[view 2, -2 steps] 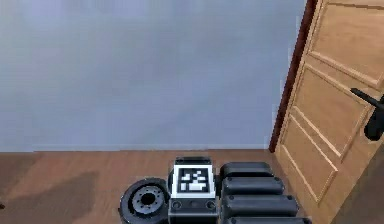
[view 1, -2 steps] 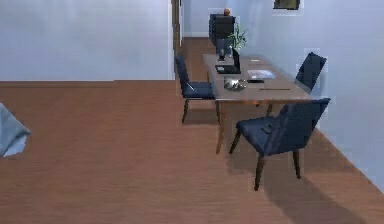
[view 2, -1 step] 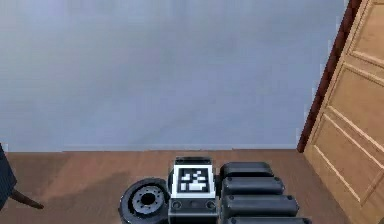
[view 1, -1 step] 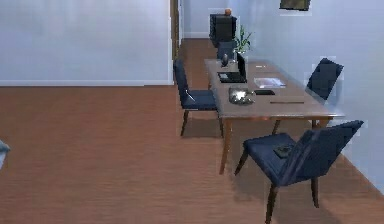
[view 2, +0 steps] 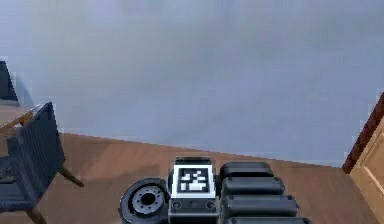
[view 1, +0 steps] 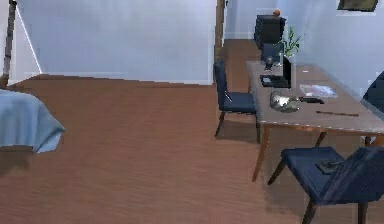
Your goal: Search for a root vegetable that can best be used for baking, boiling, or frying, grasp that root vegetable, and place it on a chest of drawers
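At the arm side view's bottom edge sits the retracted arm, with a white marked square (view 2: 192, 181) and dark stacked segments (view 2: 250, 190) to its right. Left of the square lies the gripper's (view 2: 147, 201) dark round body. Its far end is hard to make out, so I cannot tell whether it holds anything. Far back in the forward view stands a dark piece of furniture like a chest of drawers (view 1: 268, 32), with a small reddish thing (view 1: 276, 12) on top. No root vegetable can be made out.
A long wooden table (view 1: 345, 122) fills the forward view's right, bearing a laptop (view 1: 277, 72), a plant (view 1: 291, 42), a grey bowl (view 1: 285, 101) and papers (view 1: 318, 91). Dark blue chairs (view 1: 235, 100) (view 1: 335, 170) (view 2: 35, 150) flank it. A blue bed corner (view 1: 22, 118) lies left. Wooden floor between.
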Controlling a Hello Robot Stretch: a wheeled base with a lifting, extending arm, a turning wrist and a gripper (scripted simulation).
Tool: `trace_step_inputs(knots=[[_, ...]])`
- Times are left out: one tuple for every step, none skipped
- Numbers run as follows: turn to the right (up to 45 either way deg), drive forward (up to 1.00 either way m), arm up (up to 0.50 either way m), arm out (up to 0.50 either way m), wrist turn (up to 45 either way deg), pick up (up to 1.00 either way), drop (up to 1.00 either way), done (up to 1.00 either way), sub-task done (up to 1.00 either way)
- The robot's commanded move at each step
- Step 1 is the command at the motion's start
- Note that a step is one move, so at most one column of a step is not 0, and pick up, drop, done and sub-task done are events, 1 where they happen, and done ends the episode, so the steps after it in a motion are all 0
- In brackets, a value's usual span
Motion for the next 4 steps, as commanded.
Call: trace_step_inputs(knots=[[0.0,1.0,0.0,0.0,0.0,0.0,0.0,0.0,0.0],[-3.0,0.0,0.0,0.0,0.0,0.0,0.0,0.0,0.0],[-15.0,0.0,0.0,0.0,0.0,0.0,0.0,0.0,0.0],[0.0,1.0,0.0,0.0,0.0,0.0,0.0,0.0,0.0]])
